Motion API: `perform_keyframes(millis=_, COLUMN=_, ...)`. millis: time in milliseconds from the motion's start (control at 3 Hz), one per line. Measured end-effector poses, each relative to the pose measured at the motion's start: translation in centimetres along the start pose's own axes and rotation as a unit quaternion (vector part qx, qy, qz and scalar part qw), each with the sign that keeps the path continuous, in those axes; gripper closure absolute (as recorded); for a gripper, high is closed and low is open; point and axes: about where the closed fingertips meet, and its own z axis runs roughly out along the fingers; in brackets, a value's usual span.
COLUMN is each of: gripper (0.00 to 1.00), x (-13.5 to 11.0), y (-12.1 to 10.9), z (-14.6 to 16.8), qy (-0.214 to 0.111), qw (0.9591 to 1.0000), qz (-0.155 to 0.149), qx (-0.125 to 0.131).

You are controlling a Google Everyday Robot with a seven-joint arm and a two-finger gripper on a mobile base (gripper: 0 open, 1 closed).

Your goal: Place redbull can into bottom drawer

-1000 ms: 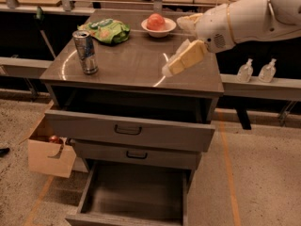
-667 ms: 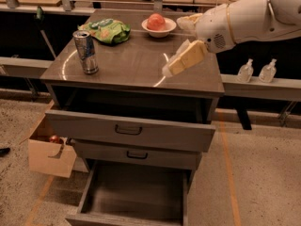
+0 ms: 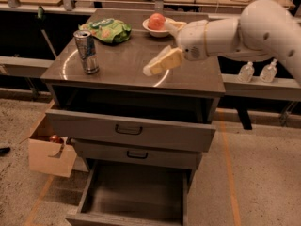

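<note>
Sitting at the lower left of the frame, an open cardboard box (image 3: 46, 155) rested on the floor just beside the cabinet, with something small and red showing inside it. Above it, near the left edge of the brown bench (image 3: 188, 76), the redbull can (image 3: 87, 52) stood upright on its own, touched by nothing. A green snack bag (image 3: 106, 30) lay just behind the can, toward the upper left of the bench top.

Below the bench top, in the middle of the frame, the top drawer (image 3: 129, 130) was pulled partway out, and the middle drawer (image 3: 136, 155) sat further in beneath it, each with a dark handle on its front. At the bottom centre the bottom drawer (image 3: 135, 193) was drawn well out, its dark inner floor facing the camera. The can was up on the bench, well apart from this drawer.

At the upper centre, a white bowl (image 3: 150, 30) held a round red-orange fruit (image 3: 156, 20). Just right of it the tool (image 3: 156, 47) hung over the middle of the bench top, well to the right of the can. Its two cream fingers (image 3: 162, 62) were spread apart, one close beside the bowl and the other slanting down to the lower left, with nothing held between them. The thick white arm (image 3: 244, 29) ran off from it toward the upper right corner. Under the arm, at the right edge, two small clear bottles (image 3: 245, 72) stood side by side on a low ledge behind the cabinet.
</note>
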Motion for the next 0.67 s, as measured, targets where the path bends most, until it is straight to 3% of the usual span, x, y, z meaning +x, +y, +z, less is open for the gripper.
perform_keyframes(millis=333, gripper=0.00, x=0.6, y=-2.2, z=7.0, qy=-0.072, qw=0.9974, qz=0.007, qx=-0.007)
perform_keyframes(millis=667, gripper=0.00, x=0.5, y=-3.1, z=11.6, qy=-0.096, qw=0.9947, qz=0.029, qx=-0.019)
